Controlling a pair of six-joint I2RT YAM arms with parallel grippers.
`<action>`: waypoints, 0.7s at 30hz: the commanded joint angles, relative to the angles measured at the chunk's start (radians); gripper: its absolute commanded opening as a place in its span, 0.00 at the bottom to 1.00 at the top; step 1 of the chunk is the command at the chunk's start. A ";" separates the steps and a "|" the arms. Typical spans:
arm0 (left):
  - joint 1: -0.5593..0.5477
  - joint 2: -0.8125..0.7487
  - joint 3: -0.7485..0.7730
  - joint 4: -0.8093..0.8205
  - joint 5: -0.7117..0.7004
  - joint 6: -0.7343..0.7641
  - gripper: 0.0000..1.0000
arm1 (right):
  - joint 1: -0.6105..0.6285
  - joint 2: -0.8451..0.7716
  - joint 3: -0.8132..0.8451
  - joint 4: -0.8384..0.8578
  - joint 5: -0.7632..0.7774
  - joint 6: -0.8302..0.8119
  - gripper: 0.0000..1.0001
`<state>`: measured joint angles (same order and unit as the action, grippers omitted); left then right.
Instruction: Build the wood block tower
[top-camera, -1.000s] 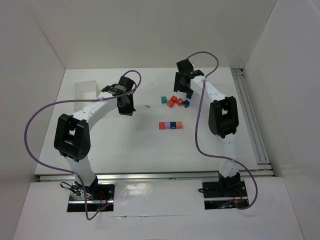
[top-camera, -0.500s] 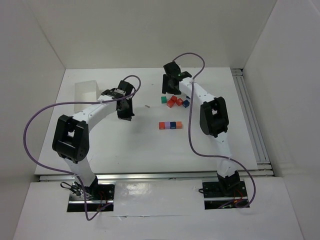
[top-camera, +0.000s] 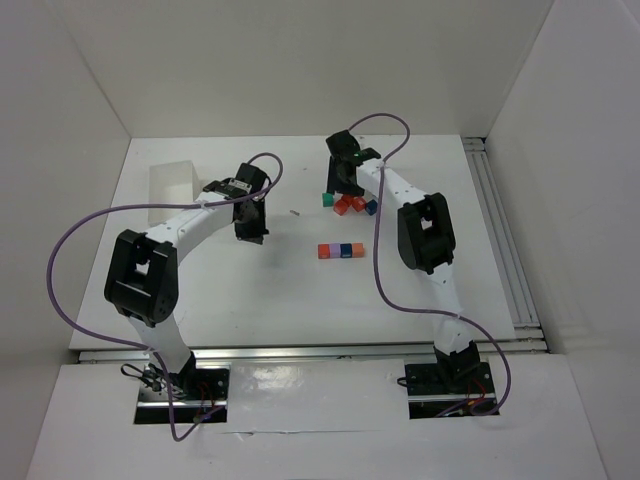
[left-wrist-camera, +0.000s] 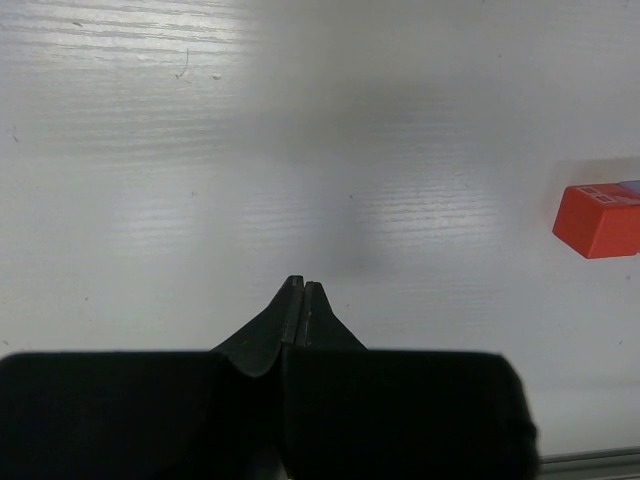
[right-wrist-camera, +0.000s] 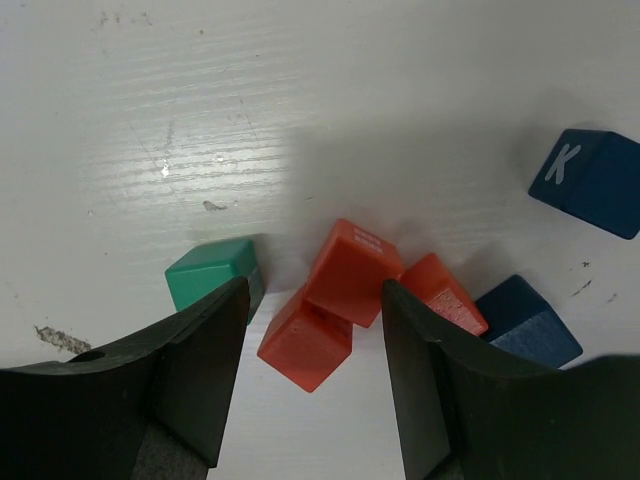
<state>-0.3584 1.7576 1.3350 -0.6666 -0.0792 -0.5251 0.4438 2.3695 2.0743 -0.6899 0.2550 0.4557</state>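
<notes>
Hovering over a loose cluster of wood blocks (top-camera: 352, 204) at the far middle of the desk (top-camera: 250, 290), the right pincer (right-wrist-camera: 313, 300) is released, its jaws spread wide. In its wrist view two orange-red cubes (right-wrist-camera: 348, 272) lie in the gap between the fingers, one against the other; whether a finger touches them I cannot tell. A teal cube (right-wrist-camera: 212, 275) sits just outside the finger at the left of that view. A third orange-red cube (right-wrist-camera: 443, 293) and a dark blue cube (right-wrist-camera: 528, 322) sit just outside the other finger, and a dark blue cube marked K (right-wrist-camera: 590, 182) lies a little farther off. Nearer the arms, well apart from the cluster, a short row of cubes (top-camera: 340, 250) lies on the desk, red at its left end. The left pincer (left-wrist-camera: 302, 288) is clenched on nothing, hanging over the desk left of that row. A red cube (left-wrist-camera: 598, 220) shows at the right edge of its wrist view. A white tray (top-camera: 172, 185) stands at the far left.
</notes>
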 joint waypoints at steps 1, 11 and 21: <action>0.004 -0.041 0.000 0.010 0.016 0.016 0.00 | 0.006 -0.013 -0.010 -0.039 0.029 0.024 0.63; 0.004 -0.032 0.000 0.019 0.016 0.016 0.00 | 0.006 -0.003 0.012 -0.059 0.049 0.046 0.62; 0.004 -0.032 -0.010 0.019 0.035 0.016 0.00 | 0.006 0.048 0.081 -0.077 0.040 0.057 0.62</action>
<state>-0.3584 1.7576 1.3350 -0.6563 -0.0566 -0.5247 0.4438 2.3901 2.0975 -0.7364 0.2775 0.4934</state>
